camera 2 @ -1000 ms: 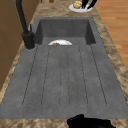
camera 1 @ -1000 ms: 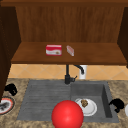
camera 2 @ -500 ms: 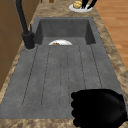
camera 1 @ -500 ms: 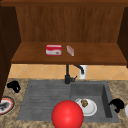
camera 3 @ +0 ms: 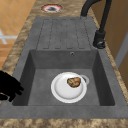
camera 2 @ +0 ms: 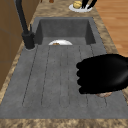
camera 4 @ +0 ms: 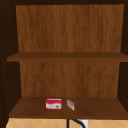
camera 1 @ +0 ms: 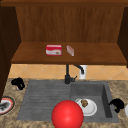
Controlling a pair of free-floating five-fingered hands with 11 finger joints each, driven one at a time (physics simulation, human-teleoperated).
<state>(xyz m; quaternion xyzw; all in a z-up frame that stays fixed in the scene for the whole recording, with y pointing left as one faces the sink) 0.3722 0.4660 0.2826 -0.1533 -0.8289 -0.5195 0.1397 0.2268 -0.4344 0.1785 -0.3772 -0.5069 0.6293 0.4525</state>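
My left hand [camera 1: 18, 83] floats over the counter's left end, beside the drainboard [camera 1: 42, 100]. In the left side view the left hand [camera 2: 105, 73] looms large above the drainboard's [camera 2: 50, 75] front half, with a small tan bit [camera 2: 103, 94] showing just beneath it; I cannot tell if it is held. My right hand [camera 1: 116, 104] hovers right of the basin [camera 1: 106, 100], fingers relaxed, next to a white plate [camera 1: 126, 110]. The right hand [camera 3: 7, 86] shows at the basin's near corner in the right side view.
A white plate [camera 3: 68, 87] with a brown food piece [camera 3: 74, 82] lies in the basin. A red ball [camera 1: 67, 115] floats close to the front camera. The black faucet [camera 1: 67, 75] stands behind. A red-rimmed plate [camera 1: 5, 105] sits far left. Two small boxes [camera 1: 53, 50] rest on the shelf.
My left hand has moved right and up from the counter's left edge, rising into the left side view over the drainboard. The right hand has stayed still.
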